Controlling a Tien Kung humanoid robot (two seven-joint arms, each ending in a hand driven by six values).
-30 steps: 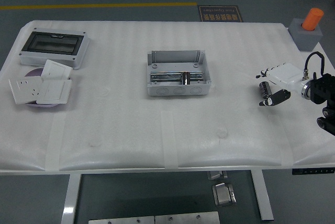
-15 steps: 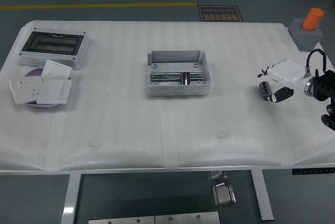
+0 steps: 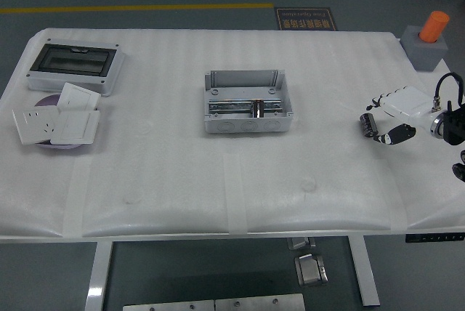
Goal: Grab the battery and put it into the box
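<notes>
The battery (image 3: 370, 123), a small dark cylinder, lies on the white table (image 3: 167, 173) at the right. My right hand (image 3: 383, 118) comes in from the right edge just beside it; its white back is up, the fingers (image 3: 375, 100) are spread, the black thumb (image 3: 398, 134) sits below, and nothing is gripped. The battery rests at the fingertips, and I cannot tell whether they touch it. The grey open box (image 3: 248, 102) with a metal rail inside stands at the table's middle, well left of the battery. The left arm is out of view.
A grey enclosure with a dark window (image 3: 75, 66) stands at the back left. White wall sockets (image 3: 57, 122) lie stacked on a purple disc in front of it. An orange cylinder on a grey block (image 3: 429, 35) stands at the far right corner.
My right hand has drawn back to the right, toward the picture's edge. The battery has stayed almost where it was on the table.
</notes>
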